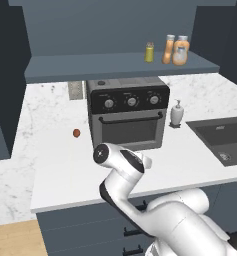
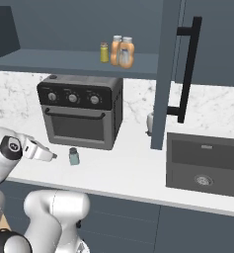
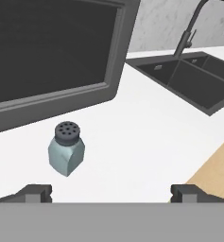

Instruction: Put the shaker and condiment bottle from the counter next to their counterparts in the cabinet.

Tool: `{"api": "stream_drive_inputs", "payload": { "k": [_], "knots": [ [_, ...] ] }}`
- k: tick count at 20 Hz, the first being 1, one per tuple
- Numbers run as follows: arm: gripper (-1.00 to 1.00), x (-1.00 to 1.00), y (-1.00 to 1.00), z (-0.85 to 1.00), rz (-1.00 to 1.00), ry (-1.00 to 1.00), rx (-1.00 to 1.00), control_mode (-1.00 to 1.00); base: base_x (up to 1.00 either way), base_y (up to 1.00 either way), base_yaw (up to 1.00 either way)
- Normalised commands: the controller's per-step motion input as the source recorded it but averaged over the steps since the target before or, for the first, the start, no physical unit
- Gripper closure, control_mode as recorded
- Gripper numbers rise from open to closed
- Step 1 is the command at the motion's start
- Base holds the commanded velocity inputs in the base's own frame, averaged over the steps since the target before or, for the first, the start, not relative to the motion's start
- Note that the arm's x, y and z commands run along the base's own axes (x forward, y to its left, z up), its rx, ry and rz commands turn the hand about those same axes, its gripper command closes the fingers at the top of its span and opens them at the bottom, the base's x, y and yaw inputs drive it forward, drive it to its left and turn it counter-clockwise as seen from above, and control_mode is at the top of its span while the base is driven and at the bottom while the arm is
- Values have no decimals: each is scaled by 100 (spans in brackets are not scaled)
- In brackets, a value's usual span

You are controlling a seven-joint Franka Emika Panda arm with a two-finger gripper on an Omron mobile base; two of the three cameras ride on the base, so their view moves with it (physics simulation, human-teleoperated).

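1. Gripper (image 3: 111,191): jaws spread wide apart, nothing between them. In the hand view the two dark fingertips (image 3: 35,193) sit far apart at the bottom.
2. Shaker (image 3: 66,148): pale blue-grey, dark perforated cap, upright on the white counter (image 3: 146,137), just in front of the black toaster oven (image 3: 52,52). It stands ahead of the fingertips, toward the left one, not touching either.
3. Right base view: the same shaker (image 2: 74,156) stands on the counter near the oven's front lower edge, just beside the gripper's tip.
4. Cabinet (image 1: 115,65) shelf above the oven: yellow-green shaker (image 1: 149,52) stands near two orange bottles (image 1: 176,49), which are close together at the right end.
5. Sink (image 1: 225,137): dark basin set in the counter to the oven's right; soap dispenser (image 1: 177,113) between oven and sink.
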Motion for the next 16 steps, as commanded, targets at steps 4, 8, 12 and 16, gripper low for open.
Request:
{"api": "stream_drive_inputs", "payload": {
  "k": [4, 8, 12, 16],
  "knots": [
    [-100, 13, 0, -12, 0, 0, 0, -100, 0, 0, 0],
    [-100, 6, 0, -9, 0, 0, 0, -100, 0, 0, 0],
    [-100, 0, 0, -3, 0, 0, 0, -100, 0, 0, 0],
    [-100, 0, 0, -6, 0, 0, 0, -100, 0, 0, 0]
  ]
}}
